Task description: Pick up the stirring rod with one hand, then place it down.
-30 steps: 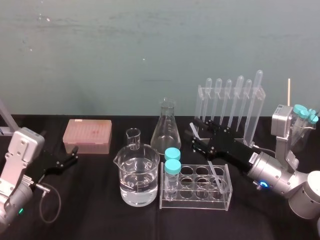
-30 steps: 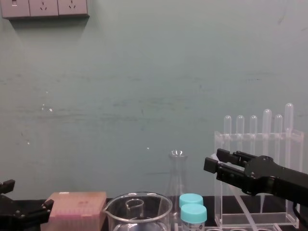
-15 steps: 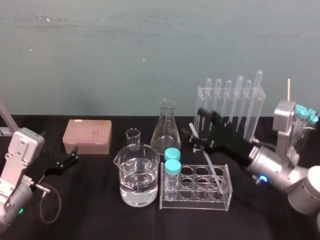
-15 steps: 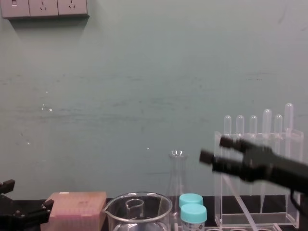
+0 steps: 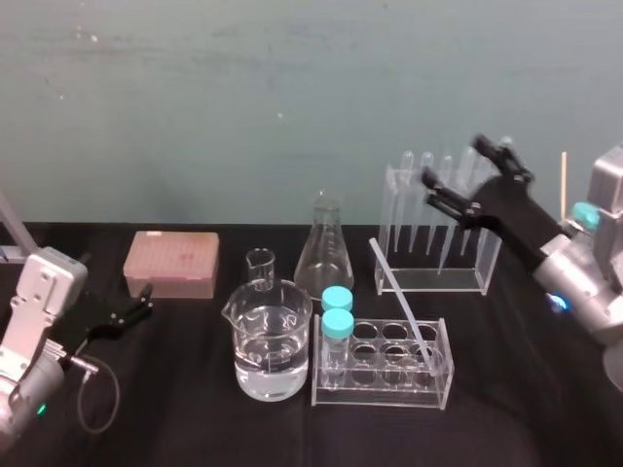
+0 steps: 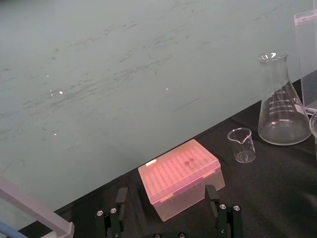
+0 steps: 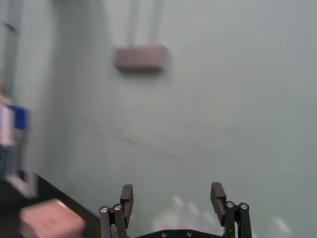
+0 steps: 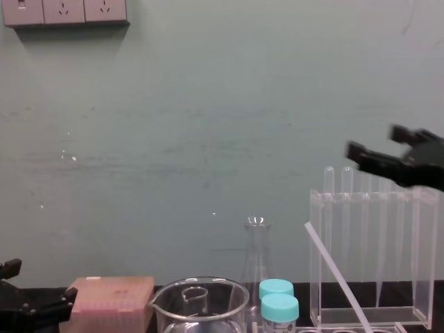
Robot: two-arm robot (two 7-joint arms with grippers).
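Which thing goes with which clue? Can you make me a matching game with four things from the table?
Things:
1. stirring rod
2. large beaker
3. pink box
4. right gripper

Clues:
A. has clear liquid inside
B. up in the air, open and empty, in front of the pipette stand
C. leans at a slant with its lower end in the clear tube rack
D. closest to the left gripper, which is parked low at the left

Pairs: 1-C, 2-A, 3-D, 4-B
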